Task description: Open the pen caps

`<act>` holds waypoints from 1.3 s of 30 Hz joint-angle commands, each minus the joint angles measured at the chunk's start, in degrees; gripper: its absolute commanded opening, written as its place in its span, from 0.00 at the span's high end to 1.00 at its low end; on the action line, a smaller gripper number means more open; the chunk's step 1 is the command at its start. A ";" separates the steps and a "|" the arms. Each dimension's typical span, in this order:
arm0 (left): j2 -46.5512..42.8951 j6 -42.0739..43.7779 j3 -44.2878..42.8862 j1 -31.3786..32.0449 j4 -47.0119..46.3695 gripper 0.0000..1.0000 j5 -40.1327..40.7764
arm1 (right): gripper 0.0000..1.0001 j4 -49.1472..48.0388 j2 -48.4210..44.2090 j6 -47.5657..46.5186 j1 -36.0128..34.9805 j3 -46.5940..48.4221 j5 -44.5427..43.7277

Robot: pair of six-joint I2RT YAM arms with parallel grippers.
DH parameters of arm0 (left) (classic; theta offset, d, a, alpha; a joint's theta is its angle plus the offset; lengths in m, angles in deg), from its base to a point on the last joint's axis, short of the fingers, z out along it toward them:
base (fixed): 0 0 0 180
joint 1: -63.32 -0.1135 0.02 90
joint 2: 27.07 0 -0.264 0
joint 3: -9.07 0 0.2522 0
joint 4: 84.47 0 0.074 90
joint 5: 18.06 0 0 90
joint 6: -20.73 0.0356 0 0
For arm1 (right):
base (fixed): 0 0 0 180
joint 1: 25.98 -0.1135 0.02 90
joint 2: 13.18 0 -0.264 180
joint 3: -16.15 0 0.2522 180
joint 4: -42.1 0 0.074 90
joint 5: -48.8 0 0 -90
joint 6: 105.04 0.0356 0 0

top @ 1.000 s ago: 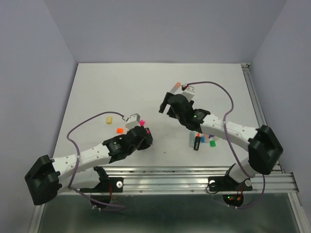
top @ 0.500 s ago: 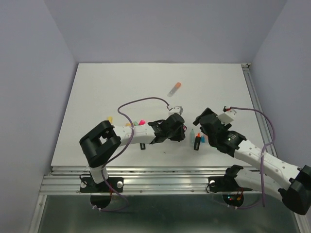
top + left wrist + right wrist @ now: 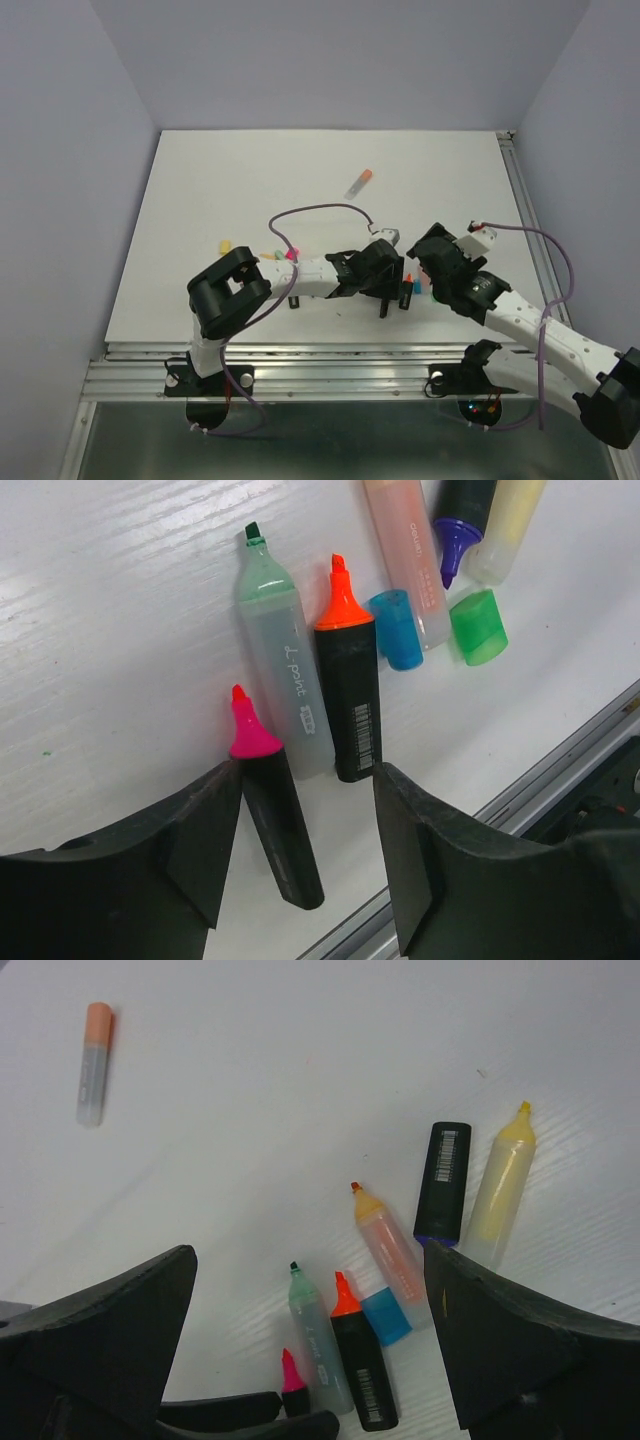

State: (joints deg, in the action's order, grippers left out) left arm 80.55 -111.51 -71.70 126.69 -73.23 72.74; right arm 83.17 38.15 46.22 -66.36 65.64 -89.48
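My left gripper [image 3: 308, 772] is open low over the table, and a black pen with a bare pink tip [image 3: 272, 810] lies between its fingers, against the left one. Just beyond lie several uncapped pens, among them an orange-tipped black one [image 3: 347, 695] and a green-tipped translucent one [image 3: 285, 665]. A loose blue cap [image 3: 397, 628] and a green cap [image 3: 478, 626] lie among them. My right gripper [image 3: 308, 1257] hangs open and empty above the same group. Far off lies a pale pen still wearing its peach-orange cap [image 3: 98, 1018]. Yellow [image 3: 226, 245] and pink [image 3: 292, 253] caps lie left.
The metal rail [image 3: 350, 355] at the table's near edge runs just below the pen cluster. The two grippers, left [image 3: 385, 290] and right [image 3: 425, 262], are close together. The left arm's purple cable [image 3: 320, 208] loops over the middle of the table.
The left gripper has swung further right to the pen cluster and opened, leaving the pink-tipped pen on the table. The right arm has also moved right.
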 commanded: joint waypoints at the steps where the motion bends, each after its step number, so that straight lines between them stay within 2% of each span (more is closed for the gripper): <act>1: -3.54 1.11 -1.38 0.17 0.15 0.34 -0.45 | 0.00 -3.31 3.32 -4.37 1.79 3.90 -0.17; 6: -6.97 1.02 0.64 0.08 0.06 0.33 0.78 | 0.00 -7.79 8.60 -9.48 4.08 6.81 4.67; 9: -11.45 0.67 3.53 0.00 0.68 0.29 4.28 | 0.00 -8.33 14.31 -12.73 6.27 11.37 8.27; 10: -12.94 0.58 4.50 0.08 0.94 0.11 5.17 | 0.00 -8.24 16.15 -13.52 6.37 12.78 8.80; 11: -16.09 0.32 5.56 0.08 1.55 0.06 6.22 | 0.00 -8.24 19.39 -14.31 6.45 14.44 9.42; 13: -21.62 -0.21 9.24 -0.35 2.35 0.03 10.00 | 0.00 -9.37 23.27 -16.33 6.63 19.10 9.95; 16: -27.70 -2.58 14.87 -1.32 5.33 0.01 16.06 | 0.00 -10.78 30.22 -17.22 7.25 24.47 12.23; 18: -36.38 -3.72 19.25 -2.63 7.00 0.01 19.13 | 0.00 -14.72 35.12 -18.62 8.29 28.06 16.61; 19: -36.42 -3.90 20.50 -3.08 7.01 0.01 19.85 | 0.00 -14.74 37.42 -18.80 8.82 29.74 16.63; 21: -42.20 -4.34 23.57 -4.04 8.67 0.01 21.34 | 0.00 -13.78 41.90 -19.06 10.92 34.74 20.84; 22: -45.44 -5.04 24.45 -4.66 9.46 0.01 22.92 | 0.00 -10.73 47.40 -18.37 11.37 41.11 21.37; 30: -55.66 -6.54 31.66 -6.60 9.56 0.01 24.52 | 0.00 -1.82 71.43 -19.77 13.13 68.23 18.48; 36: -60.32 -6.28 35.88 -6.86 7.80 0.01 23.46 | 0.01 3.71 87.24 -19.68 15.68 89.12 20.50; 39: -61.91 -6.28 37.03 -7.04 6.40 0.01 23.64 | 0.04 1.70 89.73 -20.30 16.12 91.10 20.76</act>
State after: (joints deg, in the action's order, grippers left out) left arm 20.70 -117.65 -35.85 120.13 -63.90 94.75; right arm 83.72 126.63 26.72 -51.58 150.49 -68.75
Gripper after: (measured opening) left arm 0.986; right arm 0.971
